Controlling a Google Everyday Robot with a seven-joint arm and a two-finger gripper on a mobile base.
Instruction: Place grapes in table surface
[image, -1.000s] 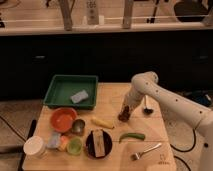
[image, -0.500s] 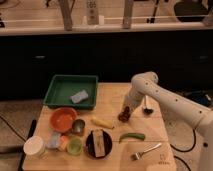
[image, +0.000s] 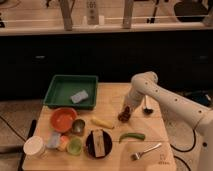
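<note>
While over table surface (image: 112, 97), gripper (image: 127, 108) w/ grapes (image: 124, 115).

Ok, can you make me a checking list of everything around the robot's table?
Surface: light tan wooden plank tabletop, crowded on its left.
Job's things: dark red-purple grape bunch at the tool, low over the tabletop; contact unclear.
Clutter: green plastic tray holding a grey sponge, orange bowl, yellow banana-like piece, green pepper, metal fork, dark plate, white cup.
Grippers: tool right of centre, at the grapes.
Cables: black ones beside the table.
Surroundings: dark cabinet fronts behind.
</note>
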